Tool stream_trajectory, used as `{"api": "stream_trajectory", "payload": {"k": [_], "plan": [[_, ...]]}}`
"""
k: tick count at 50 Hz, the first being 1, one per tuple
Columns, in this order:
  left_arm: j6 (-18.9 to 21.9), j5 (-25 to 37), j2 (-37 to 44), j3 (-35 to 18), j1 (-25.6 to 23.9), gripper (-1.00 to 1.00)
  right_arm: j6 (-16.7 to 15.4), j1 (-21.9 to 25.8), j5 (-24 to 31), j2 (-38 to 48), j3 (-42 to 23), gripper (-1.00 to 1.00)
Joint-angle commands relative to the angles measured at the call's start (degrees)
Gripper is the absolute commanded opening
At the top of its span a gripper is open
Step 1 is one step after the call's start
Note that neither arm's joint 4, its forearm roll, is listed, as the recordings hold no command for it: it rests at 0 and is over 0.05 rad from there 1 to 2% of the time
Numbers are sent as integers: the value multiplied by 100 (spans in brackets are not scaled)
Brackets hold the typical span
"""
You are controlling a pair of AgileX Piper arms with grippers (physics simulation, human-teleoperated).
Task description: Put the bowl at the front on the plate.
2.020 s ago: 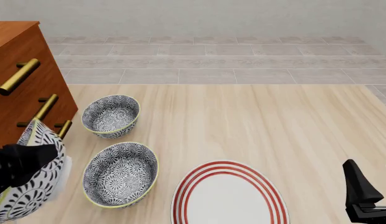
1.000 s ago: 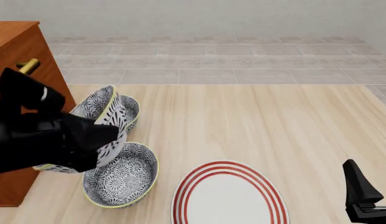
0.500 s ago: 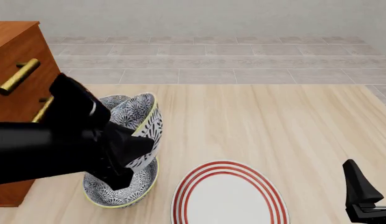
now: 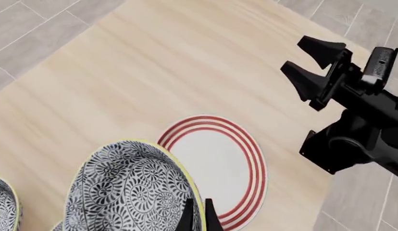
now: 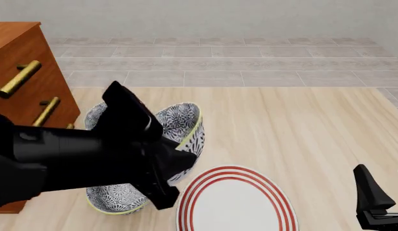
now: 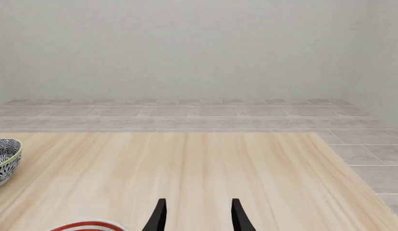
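The bowl (image 5: 185, 126), floral dark blue-grey and white with a yellow-green rim, hangs tilted above the table just left of the plate (image 5: 236, 199). My left gripper (image 5: 180, 156) is shut on its rim; the left wrist view shows the fingers (image 4: 187, 216) pinching the bowl (image 4: 128, 187) with the red-ringed plate (image 4: 215, 163) beyond it. My right gripper (image 5: 379, 202) waits at the table's front right, open and holding nothing, its fingertips apart in its own view (image 6: 197, 216). The plate's rim (image 6: 90, 225) peeks in there.
A second patterned bowl (image 5: 116, 199) sits under my left arm and a third (image 5: 93, 113) lies behind it, both partly hidden. A wooden drawer cabinet with brass handles (image 5: 26, 72) stands at the left. The right arm (image 4: 353, 96) crosses the left wrist view.
My left arm has lifted the bowl from the front left and carried it rightward over the other bowls toward the plate. The right arm has not moved.
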Motion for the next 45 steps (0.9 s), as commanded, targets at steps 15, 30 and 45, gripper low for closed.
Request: {"api": "stream_trajectory", "payload": {"k": [15, 30, 45], "plan": [[30, -478, 962, -339, -656, -100, -1, -1, 4, -8, 1, 100], [-179, -612, 1581, -728, -1085, -100, -1, -2, 4, -7, 1, 100], [-111, -783, 1678, -558, -1102, -100, -2, -1, 4, -7, 1, 100]]}}
